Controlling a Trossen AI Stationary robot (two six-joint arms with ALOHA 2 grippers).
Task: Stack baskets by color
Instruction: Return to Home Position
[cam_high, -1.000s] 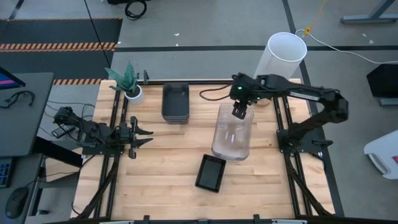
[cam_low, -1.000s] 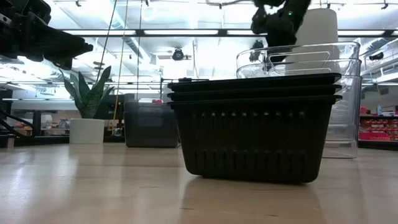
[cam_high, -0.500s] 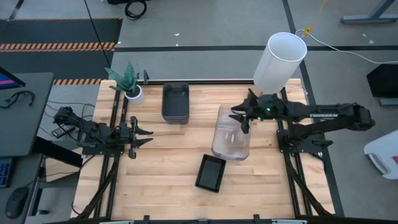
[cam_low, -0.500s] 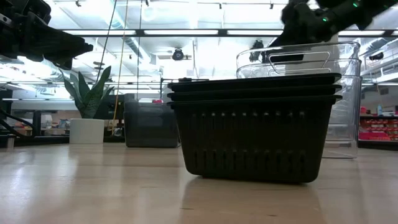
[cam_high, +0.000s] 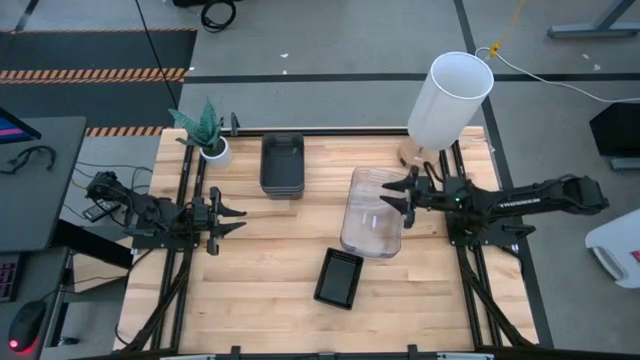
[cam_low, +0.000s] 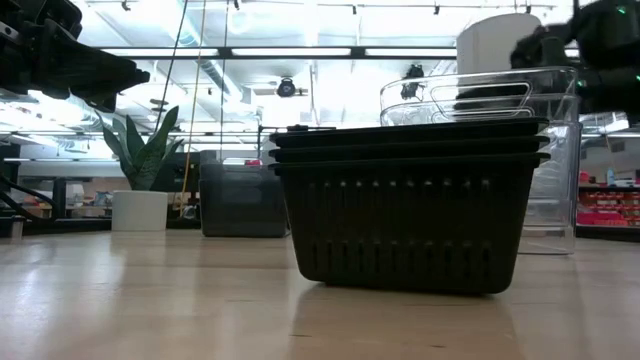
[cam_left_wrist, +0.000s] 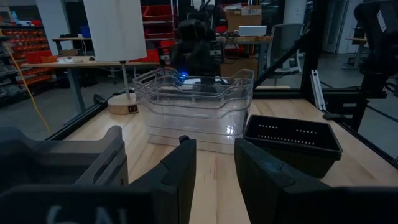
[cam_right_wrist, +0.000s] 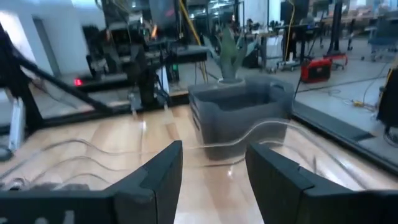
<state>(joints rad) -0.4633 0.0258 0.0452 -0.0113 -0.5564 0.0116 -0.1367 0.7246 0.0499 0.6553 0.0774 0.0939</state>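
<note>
wooden table (cam_high: 250, 290) | grey baskets (cam_high: 282, 165) stacked, far edge; clear baskets (cam_high: 365, 228) nested right of centre; black baskets (cam_high: 339, 277) front | right gripper (cam_high: 388, 196) over clear stack's rim, jaws apart | left gripper (cam_high: 238, 218) left edge, jaws apart

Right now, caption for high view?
Baskets sorted: grey stack, clear stack, black stack; right hand open over clear stack, left hand idle far left.

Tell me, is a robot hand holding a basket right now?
No, nothing is held. The right gripper is open above the clear baskets, gripping none. The left gripper is open too, over the table.
</note>
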